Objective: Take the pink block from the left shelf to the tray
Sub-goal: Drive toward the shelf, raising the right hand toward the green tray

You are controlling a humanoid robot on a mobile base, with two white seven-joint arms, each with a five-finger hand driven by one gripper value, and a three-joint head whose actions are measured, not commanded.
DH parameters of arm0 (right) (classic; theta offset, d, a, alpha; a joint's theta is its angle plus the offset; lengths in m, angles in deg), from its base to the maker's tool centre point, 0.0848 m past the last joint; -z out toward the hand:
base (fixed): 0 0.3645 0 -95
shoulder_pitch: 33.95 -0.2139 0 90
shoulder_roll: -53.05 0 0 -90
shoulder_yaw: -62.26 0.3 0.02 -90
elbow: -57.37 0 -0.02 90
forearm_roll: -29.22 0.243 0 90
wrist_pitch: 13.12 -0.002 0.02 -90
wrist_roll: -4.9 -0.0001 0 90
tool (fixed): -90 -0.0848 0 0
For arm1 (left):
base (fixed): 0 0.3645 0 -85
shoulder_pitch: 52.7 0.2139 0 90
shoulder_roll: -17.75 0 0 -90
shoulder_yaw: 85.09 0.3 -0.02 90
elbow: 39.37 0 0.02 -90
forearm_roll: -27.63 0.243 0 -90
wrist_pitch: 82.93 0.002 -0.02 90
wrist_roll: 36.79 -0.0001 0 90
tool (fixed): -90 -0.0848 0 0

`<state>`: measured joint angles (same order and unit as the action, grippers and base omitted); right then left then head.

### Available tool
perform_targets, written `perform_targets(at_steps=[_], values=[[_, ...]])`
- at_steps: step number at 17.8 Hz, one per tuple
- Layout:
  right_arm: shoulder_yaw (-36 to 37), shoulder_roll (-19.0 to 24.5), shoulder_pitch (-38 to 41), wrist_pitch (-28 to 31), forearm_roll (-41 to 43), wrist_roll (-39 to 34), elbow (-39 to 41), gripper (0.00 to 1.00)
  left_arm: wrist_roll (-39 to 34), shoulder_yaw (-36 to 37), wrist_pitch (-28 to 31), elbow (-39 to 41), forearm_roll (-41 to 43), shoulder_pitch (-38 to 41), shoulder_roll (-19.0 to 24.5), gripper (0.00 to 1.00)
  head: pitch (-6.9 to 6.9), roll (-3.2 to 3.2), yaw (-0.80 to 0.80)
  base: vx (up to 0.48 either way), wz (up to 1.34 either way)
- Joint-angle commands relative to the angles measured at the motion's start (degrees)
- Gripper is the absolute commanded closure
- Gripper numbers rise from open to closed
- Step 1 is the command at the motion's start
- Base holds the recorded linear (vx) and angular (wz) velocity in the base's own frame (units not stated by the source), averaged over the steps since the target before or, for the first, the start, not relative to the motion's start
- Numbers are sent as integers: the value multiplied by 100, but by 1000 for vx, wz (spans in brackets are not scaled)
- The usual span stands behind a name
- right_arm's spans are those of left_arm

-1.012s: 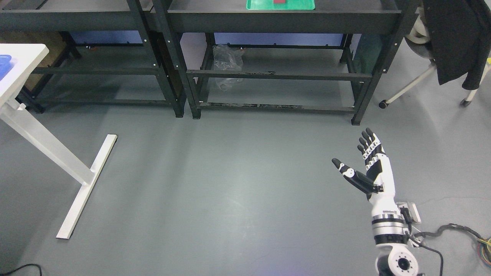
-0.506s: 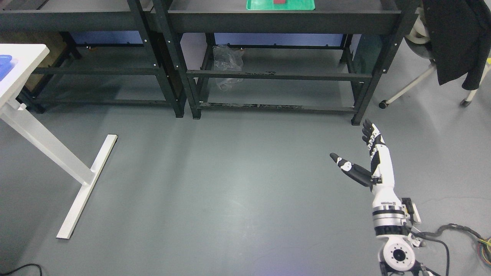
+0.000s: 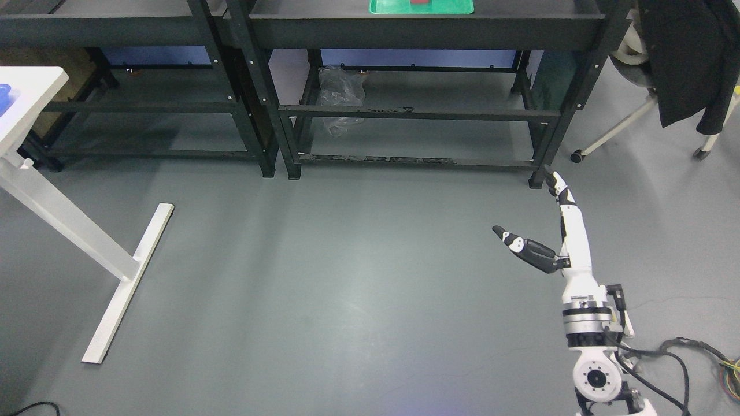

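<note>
My right hand reaches up from the lower right over the grey floor, fingers straight and thumb spread, holding nothing. A green tray lies on the top of the right black shelf at the upper edge, with a dark red block on it, mostly cut off by the picture's edge. The left black shelf stands beside it. No pink block shows. The hand is well below and in front of both shelves.
A white table with a long foot stands at the left, with a blue thing on it. A chair with a dark jacket is at the upper right. Crumpled clear plastic lies under the right shelf. Cables trail at the lower right.
My right hand has risen and stretched toward the shelf's right leg, turning edge-on to the camera. The view has shifted slightly.
</note>
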<state>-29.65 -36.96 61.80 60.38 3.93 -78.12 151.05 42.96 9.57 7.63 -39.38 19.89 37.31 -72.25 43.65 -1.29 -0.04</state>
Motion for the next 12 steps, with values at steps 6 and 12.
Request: perform_targets(at_steps=[6,12], values=[[-55,-324,-144,-117,-4343,155,10,0,-4,0,-3,100,0,-168,100,0,0,0,0,122,-73],[-99,-430,-258,-152,-4441,217,10,1,-4,0,-3,100,0,-176,100,0,0,0,0,172,-87]])
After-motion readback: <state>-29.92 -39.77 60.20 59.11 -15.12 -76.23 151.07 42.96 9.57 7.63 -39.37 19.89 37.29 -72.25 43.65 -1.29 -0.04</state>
